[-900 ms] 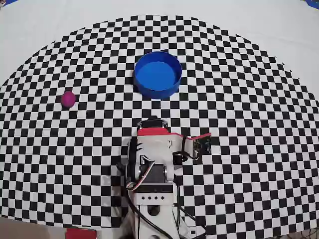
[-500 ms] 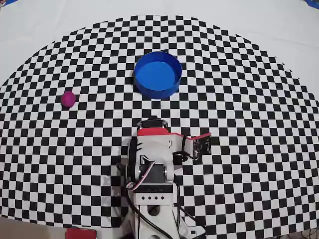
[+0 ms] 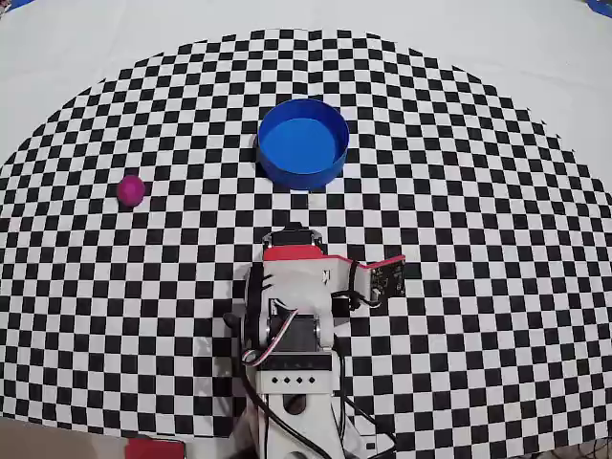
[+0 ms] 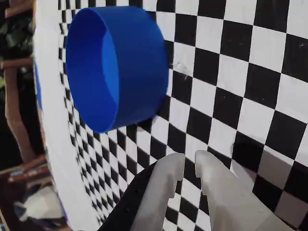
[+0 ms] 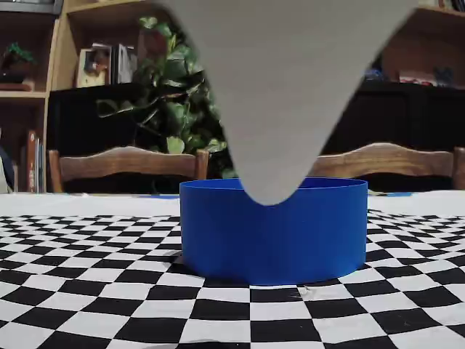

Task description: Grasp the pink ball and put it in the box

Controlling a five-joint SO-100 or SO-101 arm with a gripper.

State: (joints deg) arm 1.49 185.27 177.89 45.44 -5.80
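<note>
The end effector hangs folded back over the arm's base, its pale fingers nearly together with only a thin slit between, holding nothing. The box sits just ahead on the checkered bench. The pink ball lies well apart, far left in the overhead view.

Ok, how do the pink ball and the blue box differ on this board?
The pink ball is a small magenta sphere; the box is a far wider blue open-topped cylinder. In the overhead view the ball lies far left, the box above the arm. Both sit untouched on the checkered mat.
</note>
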